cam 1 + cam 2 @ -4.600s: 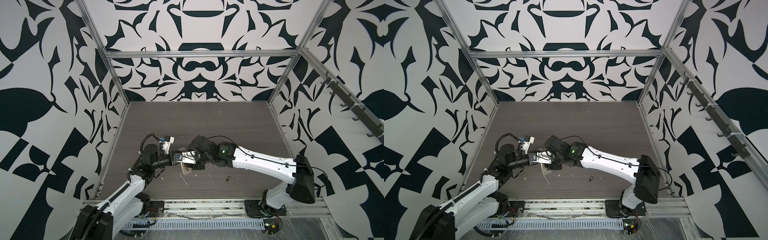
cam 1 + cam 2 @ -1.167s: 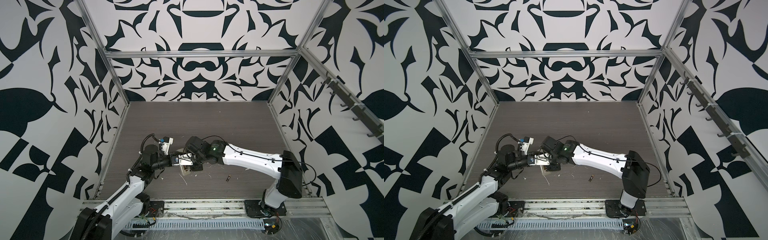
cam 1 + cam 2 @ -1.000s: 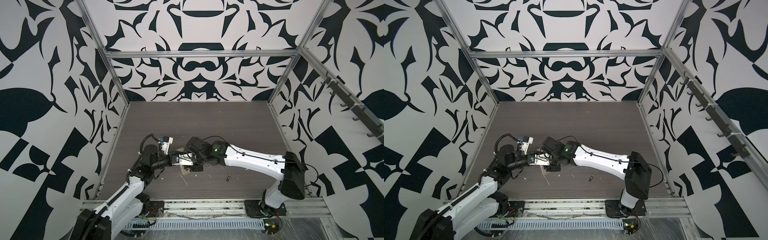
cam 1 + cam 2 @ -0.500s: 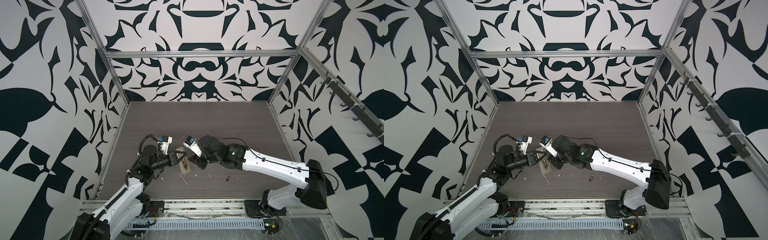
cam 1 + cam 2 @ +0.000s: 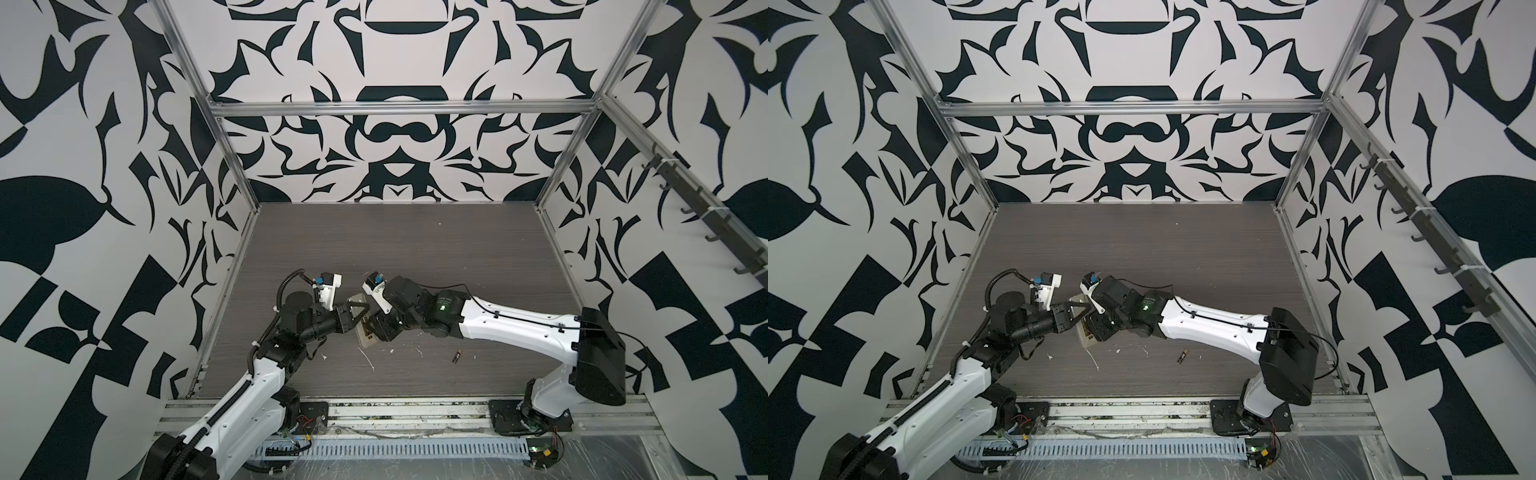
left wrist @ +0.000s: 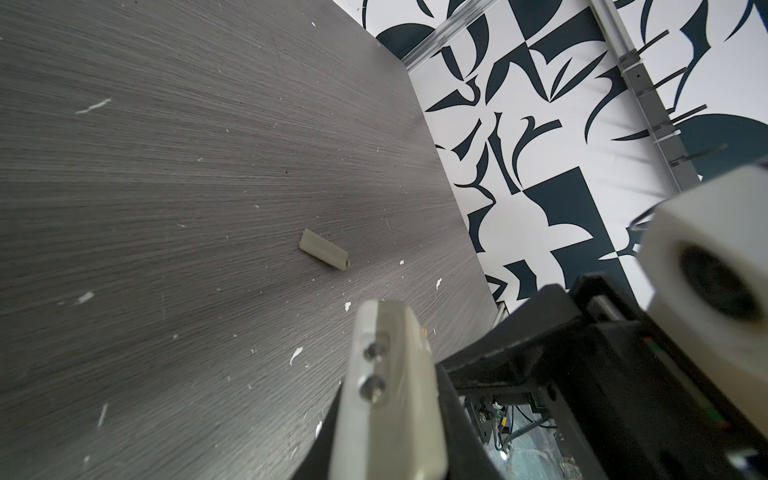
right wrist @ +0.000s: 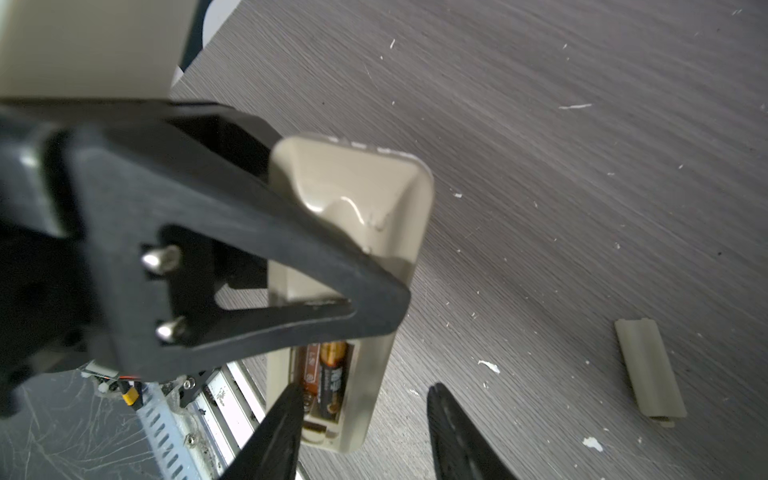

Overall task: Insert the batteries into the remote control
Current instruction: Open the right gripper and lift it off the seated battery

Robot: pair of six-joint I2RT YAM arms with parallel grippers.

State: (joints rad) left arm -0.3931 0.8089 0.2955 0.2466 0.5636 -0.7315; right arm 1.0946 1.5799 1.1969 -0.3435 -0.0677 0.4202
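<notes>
Once narrower, right tool (image 7: 365, 388) now spread.

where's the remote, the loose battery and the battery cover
remote (image 7: 361, 187), right wrist view, beige back
loose battery (image 5: 456, 356), in a top view, its middle
battery cover (image 6: 324, 250), left wrist view, its middle

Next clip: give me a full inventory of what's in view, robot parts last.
table: one, dark grey wood grain, floor of the cell.
walls: black-and-white pattern, around the table.
remote control: one, beige back showing, compartment open, near the table's front.
batteries: two, dark with orange-gold; one in the compartment, one loose on the table.
battery cover: one, beige, flat on the table, apart from the remote control.
scraps: many, white, scattered on the table.
left gripper: black, jaws shut on the remote control.
right gripper: black, jaws open at the compartment end, gripping nothing.
</notes>
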